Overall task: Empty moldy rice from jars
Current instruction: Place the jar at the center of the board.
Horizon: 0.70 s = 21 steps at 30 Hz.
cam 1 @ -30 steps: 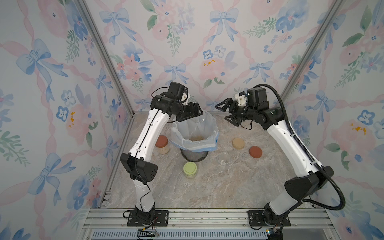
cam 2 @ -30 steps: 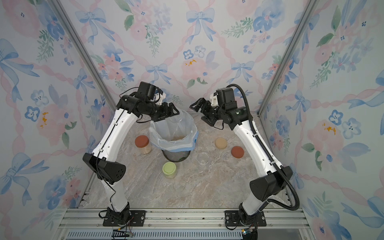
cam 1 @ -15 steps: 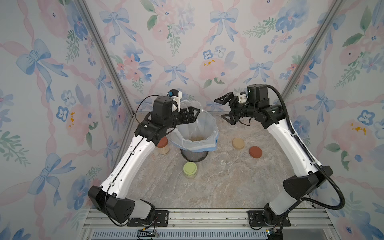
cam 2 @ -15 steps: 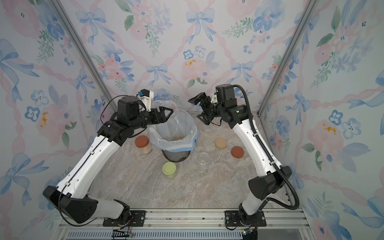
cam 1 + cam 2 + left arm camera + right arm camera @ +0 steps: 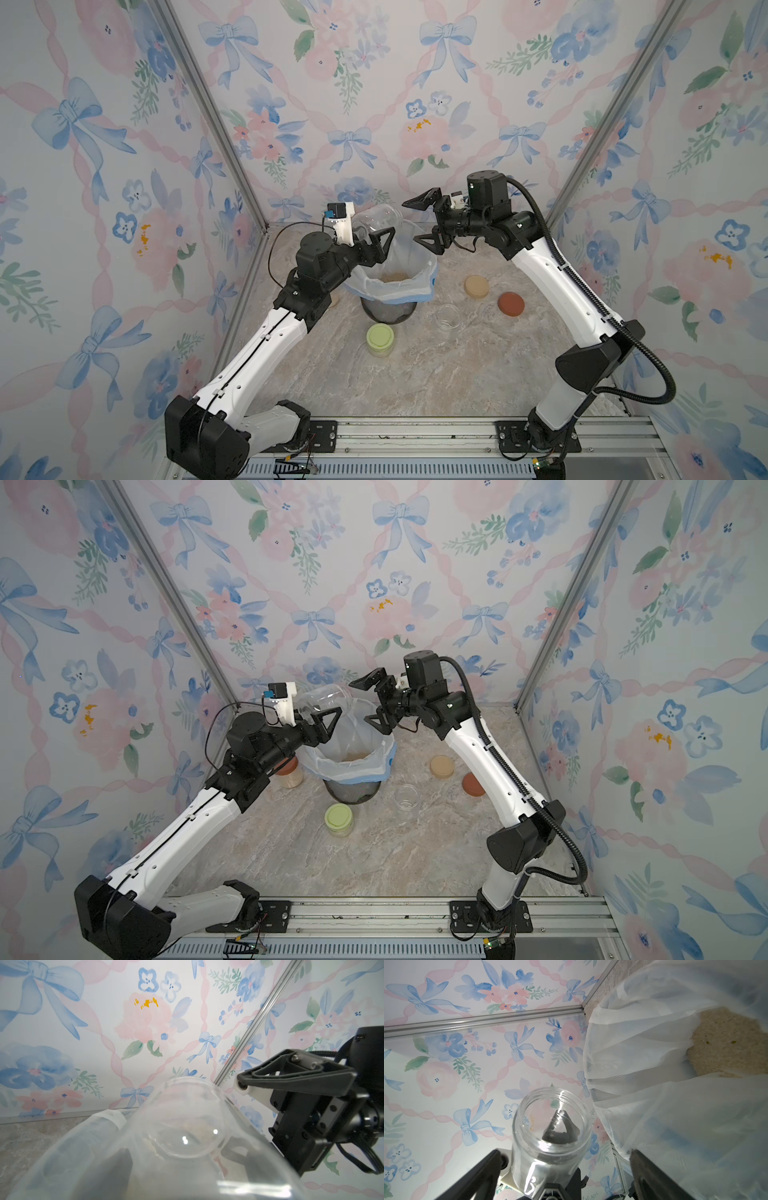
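your left fingers (image 5: 382, 231) are clamped on a clear glass jar (image 5: 379, 219), lid off, lying roughly on its side above the back-left rim of the mesh bin (image 5: 388, 311), mouth facing the right arm. jar looks empty through the glass. your right fingers (image 5: 423, 196) are spread wide with nothing between them, up over the bin's back-right side, near the jar mouth but not touching it. moldy rice (image 5: 395, 275): tan heap at the bottom of the white liner (image 5: 417, 259) in the bin, which stands in the back half of the surface (image 5: 415, 374). green-lid jar (image 5: 380, 338) closed, just in front of the bin. rust-red-lid jar (image 5: 289, 771) closed, tan fill showing, left of the bin, partly hidden by the left arm. empty open jar (image 5: 448, 318) upright, front-right of the bin. beige lid (image 5: 476, 286) and rust-red lid (image 5: 511, 303) lie flat nearer the right edge, apart from each other
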### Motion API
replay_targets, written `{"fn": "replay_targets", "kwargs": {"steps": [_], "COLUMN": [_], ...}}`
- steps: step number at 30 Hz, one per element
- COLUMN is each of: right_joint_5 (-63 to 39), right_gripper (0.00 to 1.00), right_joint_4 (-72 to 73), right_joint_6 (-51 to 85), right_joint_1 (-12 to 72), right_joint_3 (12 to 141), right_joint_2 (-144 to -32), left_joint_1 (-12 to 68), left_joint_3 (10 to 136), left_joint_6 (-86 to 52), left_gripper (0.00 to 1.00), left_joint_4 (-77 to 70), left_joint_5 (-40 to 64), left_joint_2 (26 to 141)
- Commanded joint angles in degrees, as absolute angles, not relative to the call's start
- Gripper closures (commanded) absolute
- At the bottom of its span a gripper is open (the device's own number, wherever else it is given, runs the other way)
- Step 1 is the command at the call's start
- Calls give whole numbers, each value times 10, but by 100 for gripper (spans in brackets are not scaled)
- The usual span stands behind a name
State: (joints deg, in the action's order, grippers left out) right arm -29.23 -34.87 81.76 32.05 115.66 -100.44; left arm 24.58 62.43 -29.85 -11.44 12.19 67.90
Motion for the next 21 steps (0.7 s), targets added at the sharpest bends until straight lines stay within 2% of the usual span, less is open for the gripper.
{"fn": "replay_targets", "kwargs": {"steps": [1, 21], "right_joint_5": [-304, -294], "right_gripper": [3, 3], "right_joint_4": [-325, -294], "right_joint_6": [836, 855], "right_joint_1": [330, 356], "right_joint_3": [1181, 1236], "right_joint_2": [-1018, -1077], "left_joint_1": [249, 302], "left_joint_3": [635, 679], "left_joint_6": [-277, -271], "left_gripper": [100, 100], "left_joint_4": [-209, -273], "left_joint_5": [127, 126], "left_joint_2": [678, 765]}}
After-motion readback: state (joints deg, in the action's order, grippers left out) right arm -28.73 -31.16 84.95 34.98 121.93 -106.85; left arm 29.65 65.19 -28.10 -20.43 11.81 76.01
